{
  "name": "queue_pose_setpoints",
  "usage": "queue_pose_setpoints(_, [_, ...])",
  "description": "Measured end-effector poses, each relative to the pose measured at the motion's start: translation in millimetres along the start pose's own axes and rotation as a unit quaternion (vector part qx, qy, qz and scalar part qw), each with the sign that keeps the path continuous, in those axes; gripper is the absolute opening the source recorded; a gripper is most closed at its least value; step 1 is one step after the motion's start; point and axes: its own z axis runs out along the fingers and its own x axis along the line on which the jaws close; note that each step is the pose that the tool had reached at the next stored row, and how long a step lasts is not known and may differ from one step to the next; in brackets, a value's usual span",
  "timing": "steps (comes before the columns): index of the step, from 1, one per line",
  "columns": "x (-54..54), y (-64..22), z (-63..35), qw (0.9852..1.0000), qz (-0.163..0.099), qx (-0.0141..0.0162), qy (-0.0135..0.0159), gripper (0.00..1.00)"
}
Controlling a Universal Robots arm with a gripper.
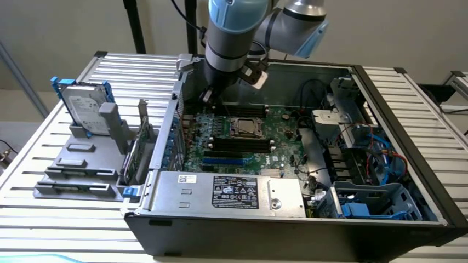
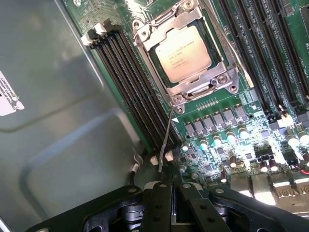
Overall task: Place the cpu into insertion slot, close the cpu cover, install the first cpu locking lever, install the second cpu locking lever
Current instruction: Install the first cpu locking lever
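Note:
The pale square cpu (image 2: pixel 183 53) lies in the insertion slot (image 1: pixel 245 127) in the middle of the green motherboard (image 2: pixel 251 125). The silvery cpu cover (image 2: pixel 203 87) lies flat around it as a frame. One thin metal locking lever (image 2: pixel 166 135) stands out from the socket's corner, and its free end stops just short of my fingertips; I cannot tell if they touch. My gripper (image 2: pixel 170 191) is shut with nothing between its fingers. In the exterior view the gripper (image 1: pixel 208 96) hangs inside the open case, behind the socket toward that view's left.
Long black memory slots (image 2: pixel 130 82) run beside the socket. The grey case wall (image 2: pixel 48 121) rises close by. A grey labelled box (image 1: pixel 230 193) sits at the case front, blue drive cages (image 1: pixel 373 203) at the exterior view's right, and a hard drive (image 1: pixel 84 107) on a rack outside.

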Motion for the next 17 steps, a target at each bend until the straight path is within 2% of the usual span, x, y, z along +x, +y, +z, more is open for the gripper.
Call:
queue_pose_setpoints(9, [7.4, 5.8, -0.6, 0.9999, 0.011, -0.0038, 0.0034, 0.11])
queue_pose_setpoints(17, [19.3, 26.5, -2.9, 0.9999, 0.014, -0.0051, 0.0046, 0.11])
